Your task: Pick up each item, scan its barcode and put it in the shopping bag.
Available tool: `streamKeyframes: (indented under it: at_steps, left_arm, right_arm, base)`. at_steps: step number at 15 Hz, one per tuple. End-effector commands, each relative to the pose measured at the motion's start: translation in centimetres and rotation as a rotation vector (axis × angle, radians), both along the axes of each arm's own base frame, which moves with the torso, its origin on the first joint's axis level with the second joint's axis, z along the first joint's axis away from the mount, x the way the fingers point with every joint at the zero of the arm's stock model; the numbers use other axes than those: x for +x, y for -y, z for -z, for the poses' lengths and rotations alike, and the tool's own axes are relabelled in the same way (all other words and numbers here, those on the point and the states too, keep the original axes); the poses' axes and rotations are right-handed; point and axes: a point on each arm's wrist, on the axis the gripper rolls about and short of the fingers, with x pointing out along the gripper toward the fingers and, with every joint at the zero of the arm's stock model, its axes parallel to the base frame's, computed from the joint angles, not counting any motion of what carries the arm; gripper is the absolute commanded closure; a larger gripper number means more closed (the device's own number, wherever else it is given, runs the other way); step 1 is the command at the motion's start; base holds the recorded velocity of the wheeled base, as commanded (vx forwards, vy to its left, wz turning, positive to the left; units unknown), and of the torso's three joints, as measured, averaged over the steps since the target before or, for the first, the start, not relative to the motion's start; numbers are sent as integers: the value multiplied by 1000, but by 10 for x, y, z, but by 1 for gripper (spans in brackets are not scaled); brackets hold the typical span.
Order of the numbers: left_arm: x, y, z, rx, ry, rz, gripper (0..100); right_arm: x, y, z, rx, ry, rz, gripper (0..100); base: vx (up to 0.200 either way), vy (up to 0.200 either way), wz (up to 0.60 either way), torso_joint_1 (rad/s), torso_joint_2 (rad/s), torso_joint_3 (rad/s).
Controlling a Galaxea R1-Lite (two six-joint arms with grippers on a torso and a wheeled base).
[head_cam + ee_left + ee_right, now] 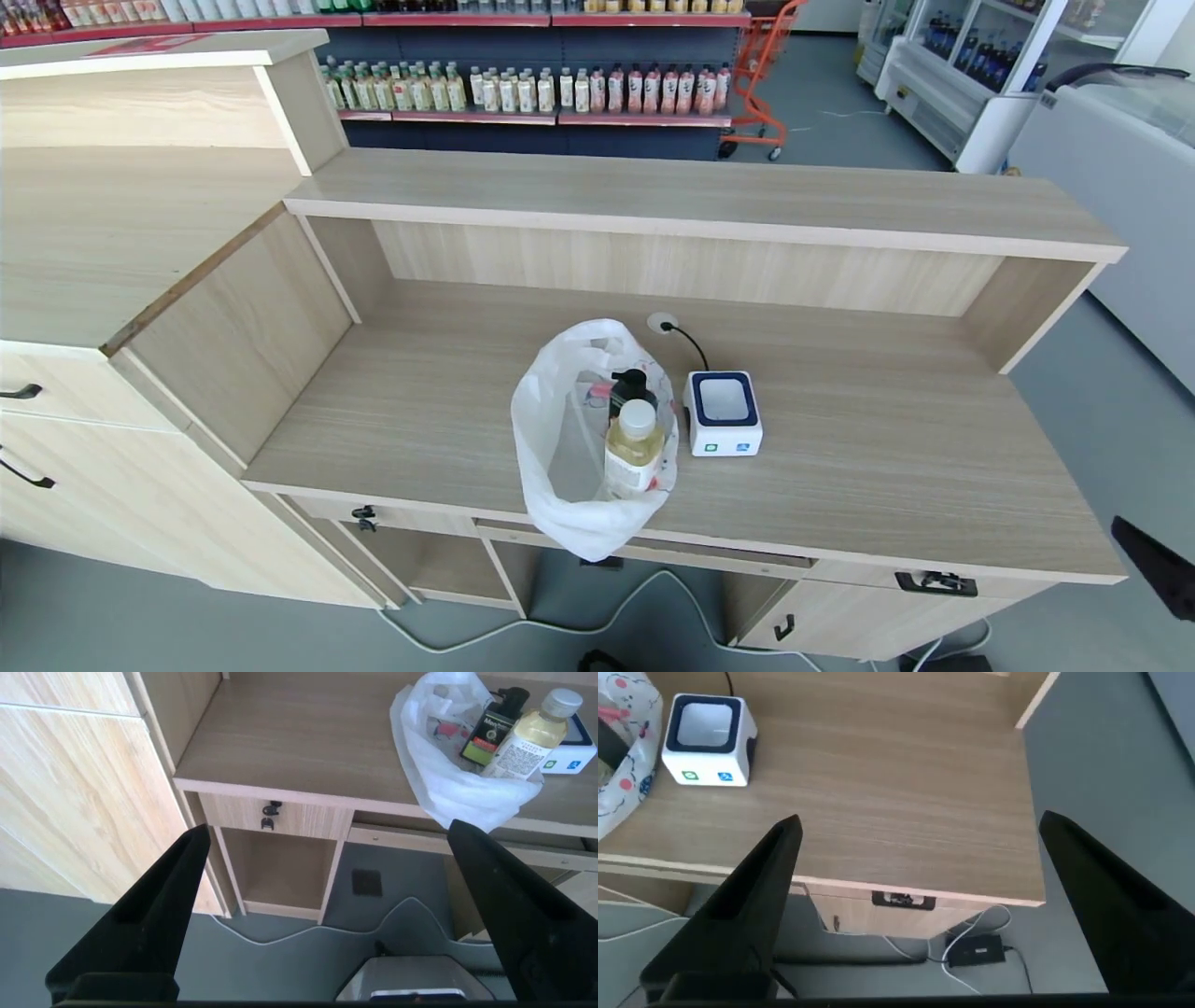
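Observation:
A white plastic shopping bag (551, 439) stands open on the wooden counter (868, 448), hanging slightly over its front edge. Inside it stand a pale yellow drink bottle (635, 448) with a white cap and a dark bottle (627, 387) behind it; both show again in the left wrist view, the yellow bottle (528, 737) beside the dark bottle (486, 733). A white barcode scanner (724, 411) sits just right of the bag, also the scanner (705, 737) in the right wrist view. My left gripper (327, 915) hangs open, low in front of the counter's left part. My right gripper (920, 919) is open before the counter's right front edge.
A raised wooden ledge (700, 201) runs along the counter's back, and a taller cabinet (121, 233) stands at the left. The scanner's black cable (689, 343) runs to a hole in the counter. Drawers with black handles (935, 583) sit below. Cables lie on the floor (308, 933).

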Motion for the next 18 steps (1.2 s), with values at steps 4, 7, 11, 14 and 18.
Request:
streamKeyframes:
  at_steps: [4, 7, 11, 14, 18]
  left_arm:
    - [0, 0, 0, -1, 0, 0, 0]
    - [0, 0, 0, -1, 0, 0, 0]
    - [0, 0, 0, -1, 0, 0, 0]
    - [0, 0, 0, -1, 0, 0, 0]
    - [0, 0, 0, -1, 0, 0, 0]
  right_arm:
    - [-83, -24, 50, 47, 1, 11, 0]
    - [-95, -25, 56, 87, 89, -76, 0]
    - [-104, -24, 61, 116, 160, -160, 0]
    - [-104, -24, 63, 139, 158, -150, 0]
    - [-104, -24, 63, 143, 155, -146, 0]
  base:
    - [0, 0, 0, 0, 0, 0]
    - [0, 0, 0, 0, 0, 0]
    - [0, 0, 0, 0, 0, 0]
    - [0, 0, 0, 0, 0, 0]
    - [0, 0, 0, 0, 0, 0]
